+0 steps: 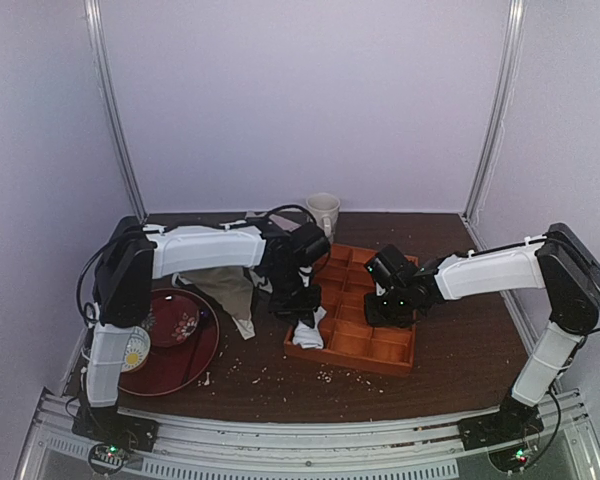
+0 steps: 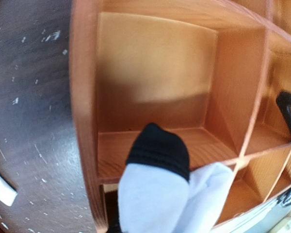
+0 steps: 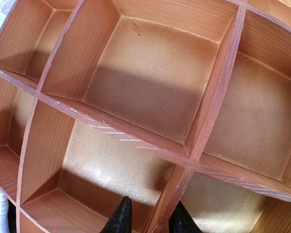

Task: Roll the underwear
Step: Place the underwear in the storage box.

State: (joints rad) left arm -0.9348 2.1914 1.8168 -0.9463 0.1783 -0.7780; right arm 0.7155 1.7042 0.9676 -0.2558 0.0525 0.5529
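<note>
The underwear (image 1: 308, 334) is a bunched white bundle with a black hem, hanging from my left gripper (image 1: 299, 303) over the front-left corner of the wooden compartment tray (image 1: 395, 362). In the left wrist view the white cloth with its black hem (image 2: 157, 182) covers my fingers and sits just above a compartment wall. My right gripper (image 1: 389, 304) hovers low over the tray's right side. Its two black fingertips (image 3: 120, 219) stand apart, one on each side of a divider wall (image 3: 209, 109), and hold nothing.
An olive-beige garment (image 1: 230, 289) lies under the left arm. A dark red plate (image 1: 192, 352) and a patterned bowl (image 1: 134, 350) sit at the left. A white mug (image 1: 323, 211) stands behind the tray. Crumbs lie along the table's front.
</note>
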